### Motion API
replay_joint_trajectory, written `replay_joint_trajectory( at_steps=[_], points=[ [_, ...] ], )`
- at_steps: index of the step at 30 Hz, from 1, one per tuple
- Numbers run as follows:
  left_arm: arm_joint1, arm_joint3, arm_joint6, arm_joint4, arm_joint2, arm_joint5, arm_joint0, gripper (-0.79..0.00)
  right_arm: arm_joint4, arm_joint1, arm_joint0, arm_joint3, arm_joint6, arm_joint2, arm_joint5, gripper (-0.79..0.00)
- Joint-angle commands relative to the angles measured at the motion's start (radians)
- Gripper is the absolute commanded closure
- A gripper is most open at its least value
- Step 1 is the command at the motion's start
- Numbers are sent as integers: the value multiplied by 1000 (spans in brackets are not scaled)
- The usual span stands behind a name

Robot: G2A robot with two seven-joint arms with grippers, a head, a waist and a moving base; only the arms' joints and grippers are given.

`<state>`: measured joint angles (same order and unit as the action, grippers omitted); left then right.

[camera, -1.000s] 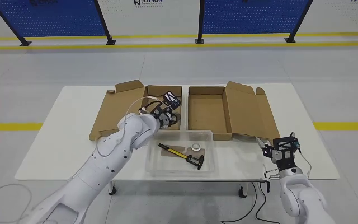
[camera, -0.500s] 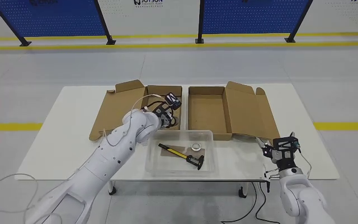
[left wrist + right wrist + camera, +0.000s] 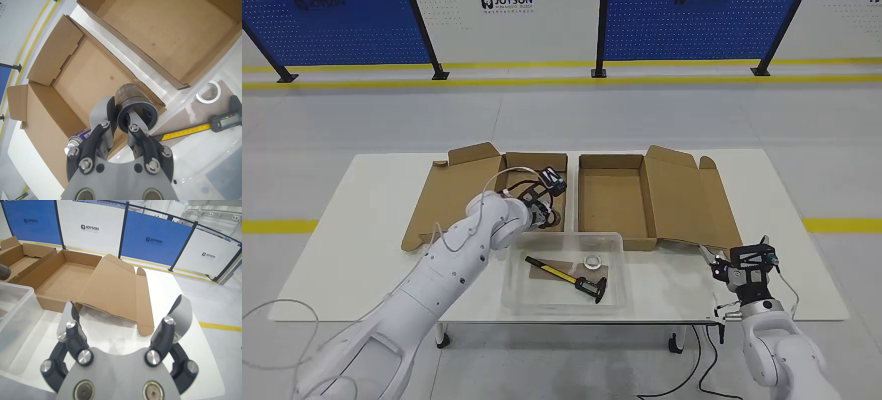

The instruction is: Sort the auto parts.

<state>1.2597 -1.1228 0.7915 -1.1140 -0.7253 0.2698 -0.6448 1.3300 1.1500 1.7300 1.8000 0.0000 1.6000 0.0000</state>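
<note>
We judge the step in hand to be the drop-off of one part. The left gripper [image 3: 122, 113] pinches a linear bearing [image 3: 132, 102], a short steel cylinder, by its wall: one finger is inside the bore and the other presses on the outside. In the top view this sits just left of the frame's centre, over the near right corner of the left cardboard box [image 3: 90, 75]. From the wrist view the bearing seems to hang above that box's near wall rather than well inside it, and we cannot tell how high. A purple spray can [image 3: 79, 135] lies in the same box just beside the gripper, which suggests this box is the bearing's destination. The right cardboard box [image 3: 610, 205], at centre right of the frame, holds nothing we can see. Below centre, the clear plastic bin [image 3: 517, 285] holds a digital caliper [image 3: 567, 278] and a white ring [image 3: 592, 263], so more sorting remains. The right gripper [image 3: 126, 303] sits at the lower right of the frame, above the white table [image 3: 372, 220] near its front edge, with its fingers spread and nothing between them. The next move probably needs the bearing carried a little farther over the box floor, clear of the wall and the can. It then needs lowering close to the cardboard before the pinch loosens. The inner finger should come out of the bore cleanly, since a round part could roll.
</note>
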Motion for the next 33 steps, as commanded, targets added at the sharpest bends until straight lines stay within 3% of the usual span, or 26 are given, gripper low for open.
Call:
replay_joint_trajectory(
  at_steps=[1, 26, 27, 33],
  points=[
    [5, 15, 3, 12, -1, -1, 5, 0, 0, 0, 0, 0, 0, 0, 0, -785],
    [77, 177, 44, 36, 45, 10, 79, 0, 0, 0, 0, 0, 0, 0, 0, -785],
    [80, 183, 43, 36, 47, 10, 81, -28, 0, 0, 0, 0, 0, 0, 0, -785],
    [99, 216, 40, 36, 58, 17, 100, 0, 0, 0, 0, 0, 0, 0, 0, -785]
  ],
)
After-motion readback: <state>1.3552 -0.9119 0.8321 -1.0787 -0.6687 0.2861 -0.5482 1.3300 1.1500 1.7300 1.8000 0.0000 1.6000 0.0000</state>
